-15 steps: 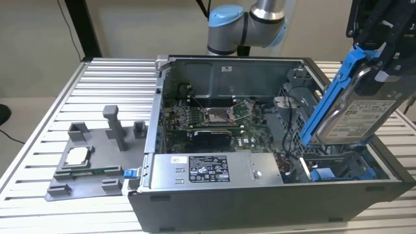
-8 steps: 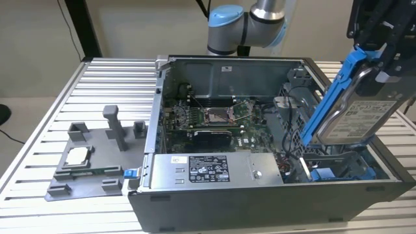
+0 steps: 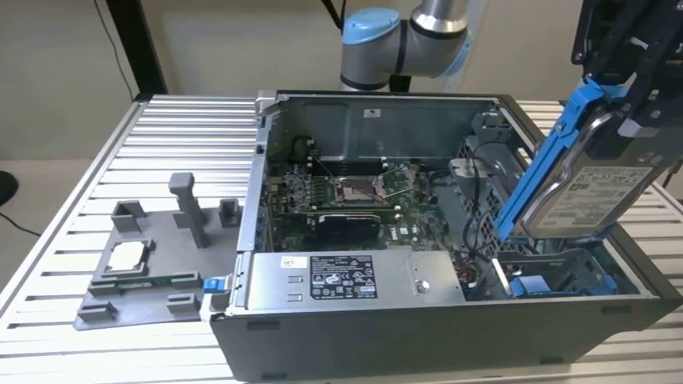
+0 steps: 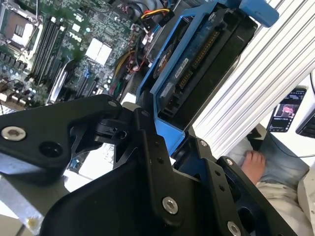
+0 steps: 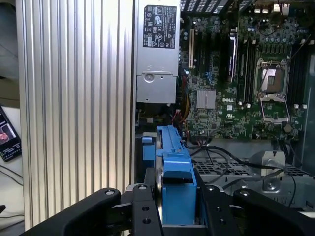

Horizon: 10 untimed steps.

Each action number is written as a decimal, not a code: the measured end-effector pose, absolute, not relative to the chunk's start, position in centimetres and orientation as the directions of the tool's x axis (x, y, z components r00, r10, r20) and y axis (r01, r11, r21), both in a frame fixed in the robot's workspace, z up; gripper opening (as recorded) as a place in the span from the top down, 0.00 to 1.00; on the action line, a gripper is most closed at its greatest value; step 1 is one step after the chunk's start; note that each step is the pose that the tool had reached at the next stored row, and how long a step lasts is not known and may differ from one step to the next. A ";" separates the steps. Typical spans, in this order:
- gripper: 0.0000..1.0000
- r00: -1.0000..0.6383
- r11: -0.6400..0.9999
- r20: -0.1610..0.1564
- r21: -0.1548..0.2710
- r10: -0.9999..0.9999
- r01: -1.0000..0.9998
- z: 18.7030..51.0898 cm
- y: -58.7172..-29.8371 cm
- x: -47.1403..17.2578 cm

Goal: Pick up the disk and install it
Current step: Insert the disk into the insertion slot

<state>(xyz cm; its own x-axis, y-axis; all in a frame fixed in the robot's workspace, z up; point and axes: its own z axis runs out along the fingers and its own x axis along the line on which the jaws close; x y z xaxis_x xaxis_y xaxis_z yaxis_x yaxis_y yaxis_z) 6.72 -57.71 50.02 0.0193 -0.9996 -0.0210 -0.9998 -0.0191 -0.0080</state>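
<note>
Slatted table (image 3: 160,128), open computer case (image 3: 427,344) — disk (image 3: 593,192) over the drive bay (image 3: 555,276).
Gripper (image 5: 177,206) pinches its top end; long axis steep, lower end nearest the bay.

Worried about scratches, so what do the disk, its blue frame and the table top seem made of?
The disk: likely metal, silver-grey with a dull sheen, white paper-like label. Its blue frame: probably moulded plastic, uniform matte colour. The table top: seemingly aluminium, pale ribbed slats with soft shine.
</note>
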 end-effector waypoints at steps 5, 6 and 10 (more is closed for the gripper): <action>1.00 0.019 -0.019 -0.021 -0.003 -1.000 -1.000 50.0 -57.7 6.7; 1.00 0.019 -0.019 -0.021 -0.003 -1.000 -1.000 50.0 -57.7 6.7; 1.00 0.019 -0.019 -0.022 -0.004 -1.000 -1.000 49.9 -57.7 6.7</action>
<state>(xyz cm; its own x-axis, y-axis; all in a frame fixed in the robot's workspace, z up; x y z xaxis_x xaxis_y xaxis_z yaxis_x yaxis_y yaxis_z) 6.74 -57.70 49.90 0.0193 -0.9996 -0.0217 -0.9998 -0.0192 -0.0044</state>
